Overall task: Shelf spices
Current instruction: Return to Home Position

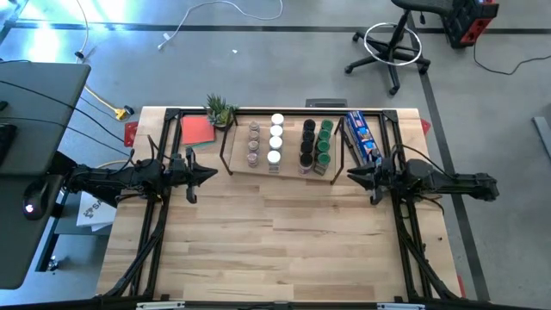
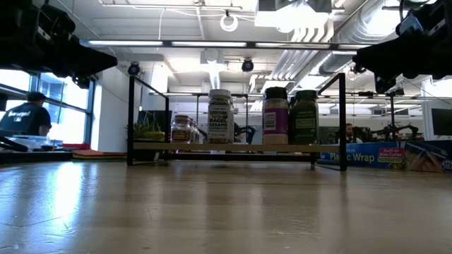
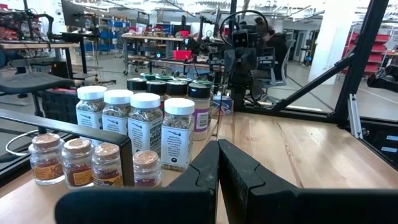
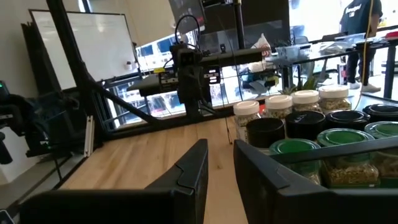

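From above you get the whole layout. The shelf (image 1: 291, 148) sits at the far edge of the table (image 1: 284, 250), midway between the arms. The spices (image 1: 275, 138) stand on it in four rows sorted by lid: brownish-lidded jars (image 1: 254, 142) nearest the left arm, then white, then black-lidded jars (image 1: 307, 145), and green-lidded jars (image 1: 325, 142) nearest the right arm. The left gripper (image 1: 213, 175) hangs just off the shelf's left front corner. The right gripper (image 1: 350, 177) hangs just off the right front corner. Both are apart from the jars.

You cannot read the fingers from overhead, but the wrist cameras show them. On the left gripper (image 3: 218, 148) the fingers are pressed together with nothing between them, and the brownish and white rows stand off to one side, beyond the tips. On the right gripper (image 4: 221, 150) the fingers stand a narrow gap apart with bare wood showing through. They hold nothing, and the green and black lids lie just beside them.

Only the table-level camera lets you read any print. The white-lidded jar (image 2: 220, 116) at the front of the shelf reads "BAGEL SESAME". The blue box (image 2: 367, 154) beside the shelf shows the word "Wrap". The other labels are too small to make out.
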